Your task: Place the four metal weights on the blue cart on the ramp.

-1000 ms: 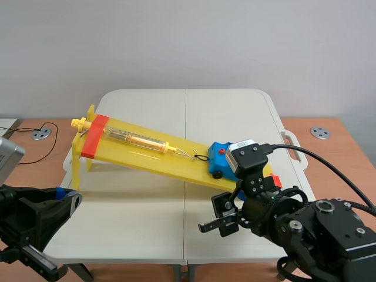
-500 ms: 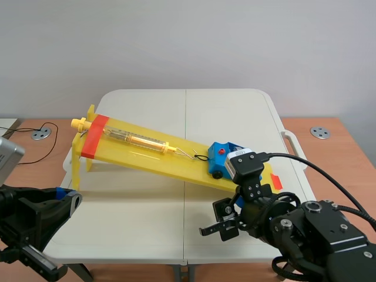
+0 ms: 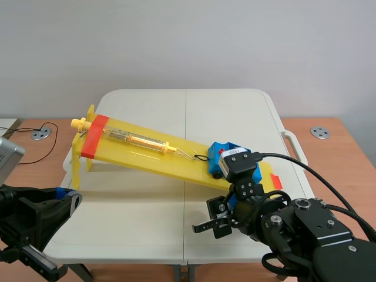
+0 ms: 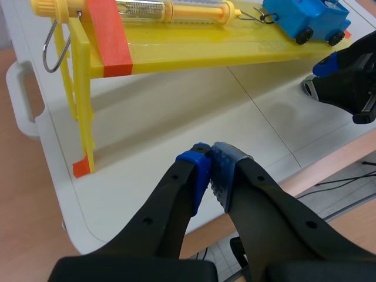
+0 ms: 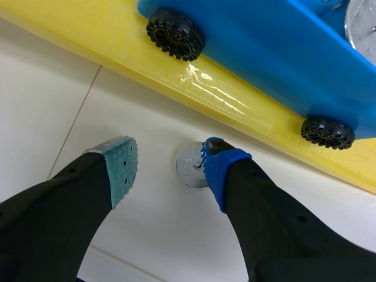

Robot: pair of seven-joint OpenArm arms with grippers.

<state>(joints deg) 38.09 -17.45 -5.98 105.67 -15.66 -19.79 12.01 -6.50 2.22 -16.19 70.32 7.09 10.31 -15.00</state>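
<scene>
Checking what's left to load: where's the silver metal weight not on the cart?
Right wrist view: the round silver metal weight lies on the white table between the right pincer's open fingers, beside the yellow ramp, near the blue cart.

White folding table with a centre seam running near to far, plain pale grey wall behind, brown wooden surface to left and right, round metal disc set in the right side, thin black cable at the far left, soft even light

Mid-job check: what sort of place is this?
Probably a lab or classroom physics setup: yellow plastic ramp, clear tubular spring scale hooked to a blue wheeled cart, white folding table.
</scene>
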